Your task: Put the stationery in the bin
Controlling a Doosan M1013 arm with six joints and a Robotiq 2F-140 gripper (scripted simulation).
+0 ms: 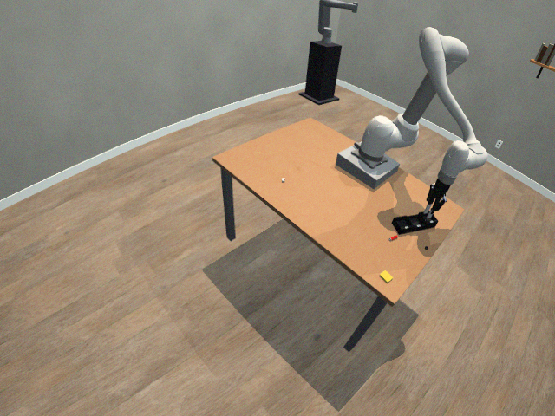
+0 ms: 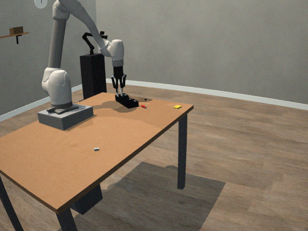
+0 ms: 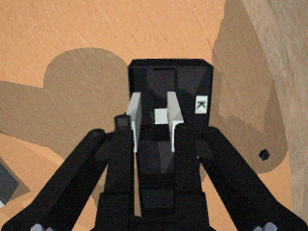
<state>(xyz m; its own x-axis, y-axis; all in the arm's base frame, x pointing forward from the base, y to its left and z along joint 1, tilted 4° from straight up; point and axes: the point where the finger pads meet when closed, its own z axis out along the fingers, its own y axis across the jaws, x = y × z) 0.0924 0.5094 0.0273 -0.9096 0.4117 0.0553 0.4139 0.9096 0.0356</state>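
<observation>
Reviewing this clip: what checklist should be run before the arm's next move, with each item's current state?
1. Claw positioned over the bin block: ok.
2. Bin under it is K: ok, its label is readable.
3. Pale piece between the fingers is inside the walls: cannot tell.
4. Bin block flat on the table: ok.
5. Stationery all binned: not ok, the red item and yellow item lie outside.
</observation>
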